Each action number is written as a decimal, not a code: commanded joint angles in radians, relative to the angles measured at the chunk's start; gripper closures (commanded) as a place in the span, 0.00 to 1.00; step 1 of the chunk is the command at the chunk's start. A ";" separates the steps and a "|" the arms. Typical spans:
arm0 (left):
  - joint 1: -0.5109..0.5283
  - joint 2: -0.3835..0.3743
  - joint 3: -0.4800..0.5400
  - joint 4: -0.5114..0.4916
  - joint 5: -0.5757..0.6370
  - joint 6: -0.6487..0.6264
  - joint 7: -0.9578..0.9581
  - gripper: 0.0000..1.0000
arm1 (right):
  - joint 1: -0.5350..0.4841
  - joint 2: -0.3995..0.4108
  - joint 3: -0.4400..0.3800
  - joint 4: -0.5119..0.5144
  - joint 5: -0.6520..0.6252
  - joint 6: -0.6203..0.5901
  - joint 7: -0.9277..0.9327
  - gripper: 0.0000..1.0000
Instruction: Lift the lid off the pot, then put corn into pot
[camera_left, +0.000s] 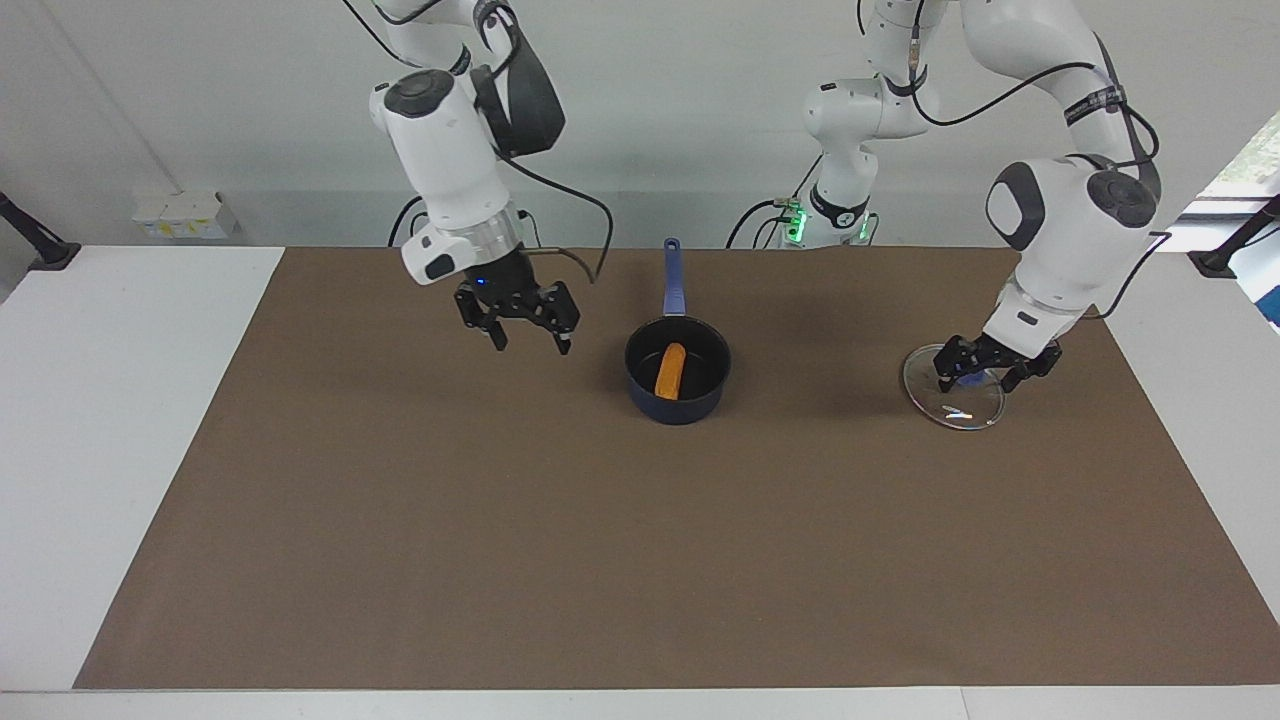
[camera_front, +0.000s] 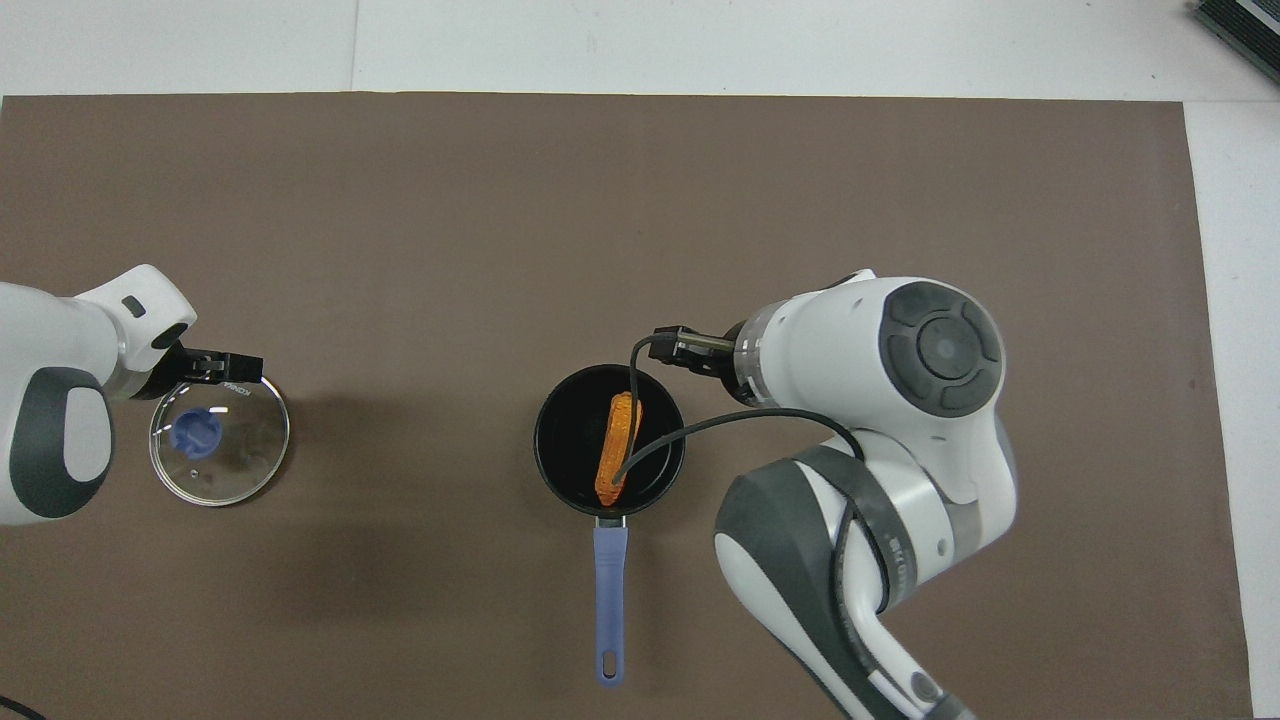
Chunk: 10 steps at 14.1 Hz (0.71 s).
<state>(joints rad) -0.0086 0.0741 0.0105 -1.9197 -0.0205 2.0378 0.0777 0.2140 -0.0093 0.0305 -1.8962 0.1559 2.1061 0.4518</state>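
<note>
Corn (camera_left: 670, 371) lies inside the uncovered pot (camera_left: 678, 396) beside the raised, empty, open right hand (camera_left: 529, 341); the left hand (camera_left: 985, 375), fingers spread, is raised above the lid (camera_left: 952, 403) on the worktop (camera_left: 400, 550).

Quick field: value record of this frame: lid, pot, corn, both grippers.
lid: flat on the brown mat, off the pot, toward the left arm's end of the table
pot: uncovered, handle pointing toward the robots
corn: lying inside the pot
left gripper: open, raised over the lid
right gripper: open, empty, raised over the mat beside the pot
</note>
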 joint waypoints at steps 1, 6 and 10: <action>-0.011 0.023 0.003 0.160 0.005 -0.154 -0.012 0.00 | -0.086 -0.061 0.012 -0.012 -0.073 -0.049 -0.092 0.00; -0.013 0.007 0.002 0.318 0.002 -0.365 -0.018 0.00 | -0.183 -0.061 0.014 0.118 -0.146 -0.219 -0.186 0.00; -0.011 -0.005 0.009 0.412 0.004 -0.510 -0.019 0.00 | -0.192 -0.041 0.012 0.208 -0.197 -0.300 -0.252 0.00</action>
<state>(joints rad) -0.0100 0.0661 0.0064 -1.5596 -0.0205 1.5988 0.0718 0.0425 -0.0814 0.0295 -1.7566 -0.0161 1.8587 0.2428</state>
